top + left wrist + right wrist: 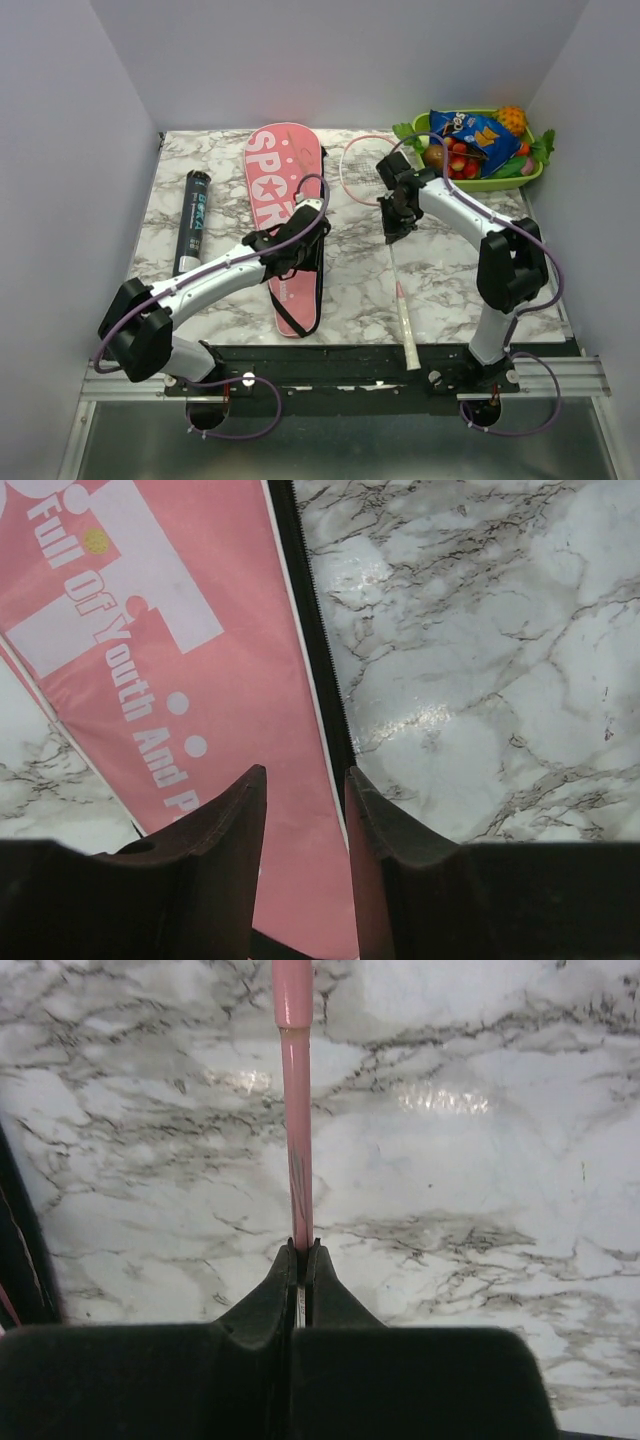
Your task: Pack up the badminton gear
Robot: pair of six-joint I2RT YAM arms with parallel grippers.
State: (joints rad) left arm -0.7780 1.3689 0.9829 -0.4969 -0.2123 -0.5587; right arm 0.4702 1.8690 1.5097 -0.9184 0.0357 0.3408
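Bag (pixel 285 215): laid flat left of centre, running from the far edge to the near edge. It is judged soft, light and floppy, best taken at the zip edge (pixel 316 630), not mid-panel. Left gripper (pixel 305 780) is held low over that edge, jaws spread, nothing pinched. Pink cloth is seen between them.

Racket (pixel 296 1110): held up off the table, right of centre, head toward the far edge beside the tray (pixel 500 183), handle (pixel 405 320) reaching past the near edge. Right gripper (pixel 302 1250) is pressed together on the thin shaft. Racket is judged light and stiff. Shaft is judged slick and narrow, so twist in the grip is to be expected. Strings are judged fragile.

Tube (pixel 192 220): laid near the left edge, untouched. It is judged rigid, light and likely to roll, so best taken across its middle.

Shuttlecocks and a second racket are not seen.
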